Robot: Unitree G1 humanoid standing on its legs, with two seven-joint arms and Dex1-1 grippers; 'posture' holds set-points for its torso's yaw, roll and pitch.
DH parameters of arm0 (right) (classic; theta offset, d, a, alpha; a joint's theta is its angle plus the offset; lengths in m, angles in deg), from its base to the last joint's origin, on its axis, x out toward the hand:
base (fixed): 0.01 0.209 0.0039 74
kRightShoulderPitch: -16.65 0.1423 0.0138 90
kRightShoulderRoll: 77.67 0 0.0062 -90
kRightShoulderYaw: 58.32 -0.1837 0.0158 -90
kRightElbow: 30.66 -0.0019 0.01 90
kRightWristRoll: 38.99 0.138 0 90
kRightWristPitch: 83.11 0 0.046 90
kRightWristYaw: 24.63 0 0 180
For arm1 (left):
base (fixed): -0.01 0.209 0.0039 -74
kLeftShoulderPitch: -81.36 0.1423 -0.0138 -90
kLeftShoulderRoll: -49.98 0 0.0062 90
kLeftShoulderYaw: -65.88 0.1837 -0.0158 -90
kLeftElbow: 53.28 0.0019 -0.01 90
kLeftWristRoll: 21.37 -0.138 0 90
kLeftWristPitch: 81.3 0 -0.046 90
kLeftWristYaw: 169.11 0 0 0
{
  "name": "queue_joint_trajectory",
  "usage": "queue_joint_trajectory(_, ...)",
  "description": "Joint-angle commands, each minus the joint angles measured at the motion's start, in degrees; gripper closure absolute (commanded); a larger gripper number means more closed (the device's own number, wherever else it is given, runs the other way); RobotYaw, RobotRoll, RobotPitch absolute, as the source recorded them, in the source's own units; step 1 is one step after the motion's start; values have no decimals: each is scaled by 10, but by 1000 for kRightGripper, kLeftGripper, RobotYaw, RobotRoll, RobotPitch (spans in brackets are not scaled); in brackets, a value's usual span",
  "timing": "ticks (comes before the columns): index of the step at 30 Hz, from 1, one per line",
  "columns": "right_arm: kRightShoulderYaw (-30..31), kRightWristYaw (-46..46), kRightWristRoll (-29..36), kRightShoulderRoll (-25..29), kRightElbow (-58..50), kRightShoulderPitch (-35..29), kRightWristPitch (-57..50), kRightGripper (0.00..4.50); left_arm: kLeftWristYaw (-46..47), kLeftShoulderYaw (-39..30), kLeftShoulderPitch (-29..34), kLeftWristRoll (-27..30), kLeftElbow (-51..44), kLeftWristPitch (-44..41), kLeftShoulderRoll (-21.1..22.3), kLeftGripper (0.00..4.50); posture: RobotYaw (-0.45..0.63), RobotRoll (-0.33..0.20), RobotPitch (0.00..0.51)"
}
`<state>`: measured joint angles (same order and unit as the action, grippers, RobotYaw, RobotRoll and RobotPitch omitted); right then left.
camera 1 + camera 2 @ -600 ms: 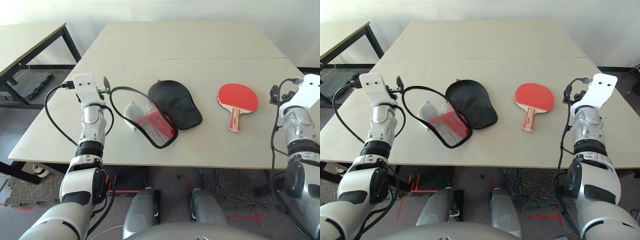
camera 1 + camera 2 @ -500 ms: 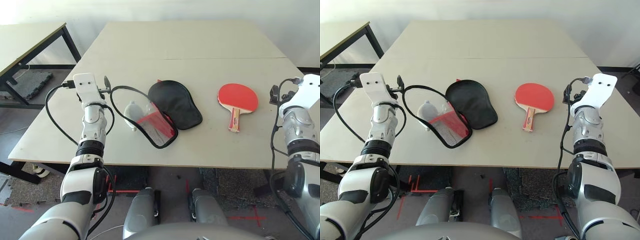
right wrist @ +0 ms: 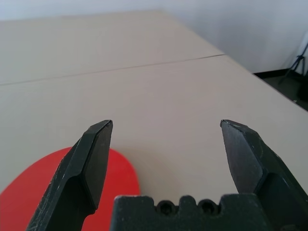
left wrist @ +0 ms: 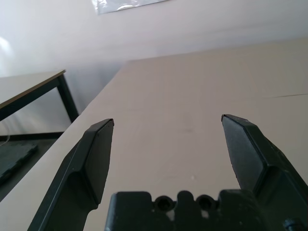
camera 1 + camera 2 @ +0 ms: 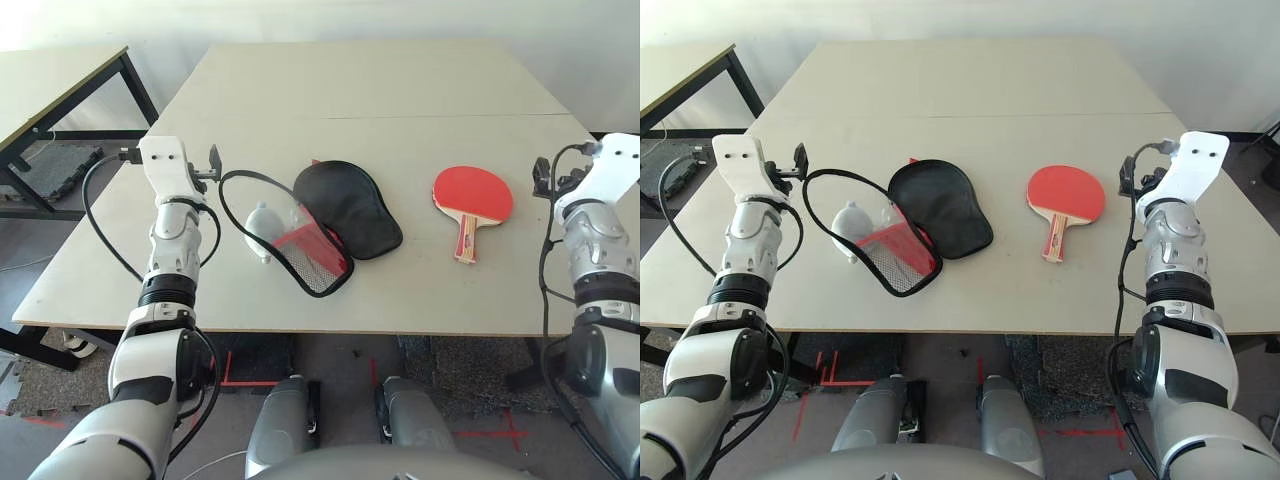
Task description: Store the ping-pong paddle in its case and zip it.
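Paddle [image 5: 473,193] lies just beside right gripper [image 3: 166,144].

Counter [image 5: 380,90] — pale beige top with a thin seam running across it, extending ahead of both claws. Plush toy [image 5: 262,224] — small, grey-white, lying on the counter just inboard of the left claw [image 4: 166,139]. Second table [image 5: 55,80] — black-legged, standing outboard of and beyond the left claw. Dark floor mats [image 5: 65,160] lie below that table.
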<state>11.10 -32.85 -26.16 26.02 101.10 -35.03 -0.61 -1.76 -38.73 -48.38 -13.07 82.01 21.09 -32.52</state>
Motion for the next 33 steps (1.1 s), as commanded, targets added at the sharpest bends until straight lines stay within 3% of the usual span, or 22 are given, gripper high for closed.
queue_joint_trajectory(1, 7, -13, 18, -9, -63, -15, -74, 51, -45, 5, 2, 15, -39, -37, 17, 0, 29, 0, 64)
queue_joint_trajectory(9, 31, -1, 15, -8, -186, -17, -270, 51, -177, 31, -1, 42, -127, -118, 52, 0, 29, 0, 72)
queue_joint_trajectory(16, 41, 22, 37, -19, -304, -1, -528, 51, -380, 91, 10, 95, -235, -216, 84, 0, 21, 0, 72)
queue_joint_trajectory(21, 21, 38, 50, -48, -350, 19, -694, 51, -444, 120, 10, 103, -274, -258, 91, 0, 26, 0, 79)
queue_joint_trajectory(28, 1, 55, 35, -90, -358, 26, -793, 51, -481, 138, 25, 112, -324, -291, 88, 0, 39, 0, 92)
queue_joint_trajectory(33, -10, 66, 19, -111, -351, 12, -788, 51, -493, 142, 34, 109, -339, -298, 93, 0, 42, 0, 92)
